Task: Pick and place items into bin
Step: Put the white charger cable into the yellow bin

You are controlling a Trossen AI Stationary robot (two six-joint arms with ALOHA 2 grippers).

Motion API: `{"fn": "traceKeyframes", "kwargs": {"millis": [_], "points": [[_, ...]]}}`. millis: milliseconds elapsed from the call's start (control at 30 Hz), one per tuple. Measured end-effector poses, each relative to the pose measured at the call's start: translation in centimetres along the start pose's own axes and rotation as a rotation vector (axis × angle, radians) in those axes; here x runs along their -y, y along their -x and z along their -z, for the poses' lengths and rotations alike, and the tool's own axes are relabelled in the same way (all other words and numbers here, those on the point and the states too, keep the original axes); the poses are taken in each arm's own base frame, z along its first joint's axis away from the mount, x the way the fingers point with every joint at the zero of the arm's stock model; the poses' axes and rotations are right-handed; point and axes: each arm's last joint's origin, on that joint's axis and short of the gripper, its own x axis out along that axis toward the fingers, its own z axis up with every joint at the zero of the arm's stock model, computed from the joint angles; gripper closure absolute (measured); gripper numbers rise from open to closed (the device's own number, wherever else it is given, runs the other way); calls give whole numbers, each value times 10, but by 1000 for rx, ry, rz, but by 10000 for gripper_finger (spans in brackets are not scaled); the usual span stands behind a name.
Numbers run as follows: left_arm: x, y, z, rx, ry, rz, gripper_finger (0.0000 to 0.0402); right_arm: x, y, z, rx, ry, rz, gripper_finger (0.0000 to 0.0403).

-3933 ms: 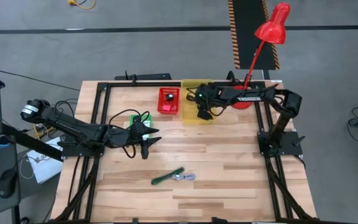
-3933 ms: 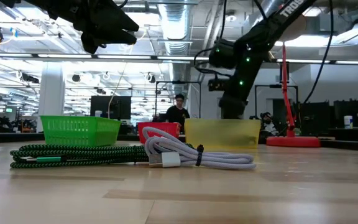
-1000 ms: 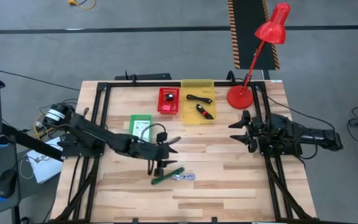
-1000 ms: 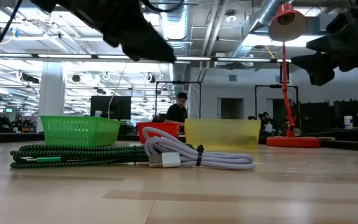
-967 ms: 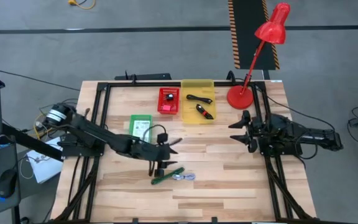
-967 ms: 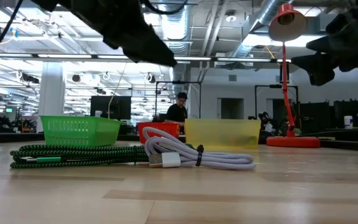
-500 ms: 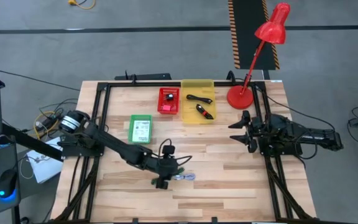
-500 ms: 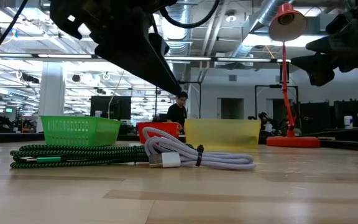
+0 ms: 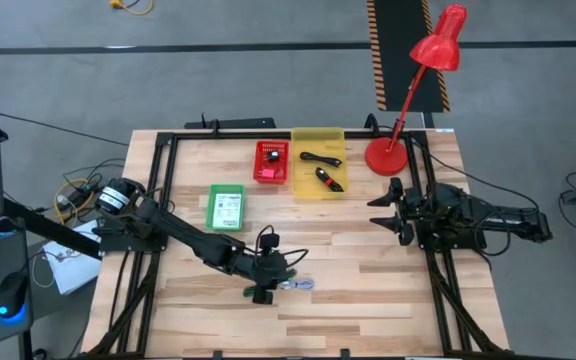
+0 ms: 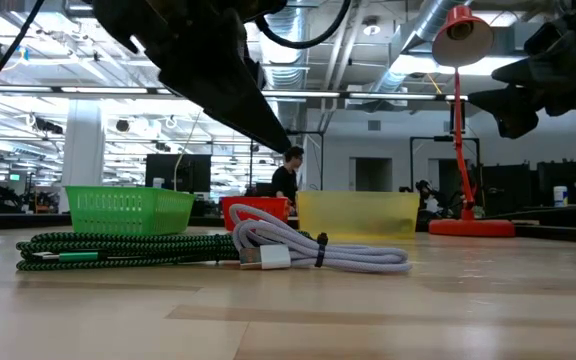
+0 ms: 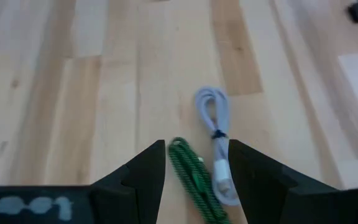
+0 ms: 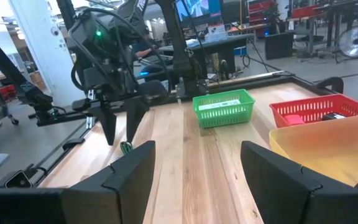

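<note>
Left gripper (image 11: 194,163) jaws part open, nothing held, hanging well above the green cable (image 11: 194,180) with nothing between the fingers yet; white cable (image 11: 217,140) lies touching it alongside on the table (image 9: 368,290); step in hand looks like the reach for the green cable; next move calls for dropping to the wood and closing on the green coil alone, not the white one; left arm (image 9: 183,238) stretched long and low across the table; right gripper (image 9: 386,210) also open and empty, parked at the right edge near the yellow bin (image 9: 318,160); green bin (image 9: 225,208) and red bin (image 9: 271,162) well apart from both cables.
</note>
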Motion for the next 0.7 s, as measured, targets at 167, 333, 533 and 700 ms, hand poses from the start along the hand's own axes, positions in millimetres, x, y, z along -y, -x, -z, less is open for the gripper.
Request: {"fn": "traceKeyframes", "kwargs": {"millis": [167,333,533,700], "points": [[-1,0,2,-10,21,-44,237,0,0,0,0,1,0,171],[-1,-2,3,-14,23,-48,237,0,0,0,0,1,0,171],[4,-10,4,-3,-11,29,237,0,-1,1,-10,-1,2,171],[6,-18,6,-21,-35,50,237,1,-3,3,-37,-7,6,171]]}}
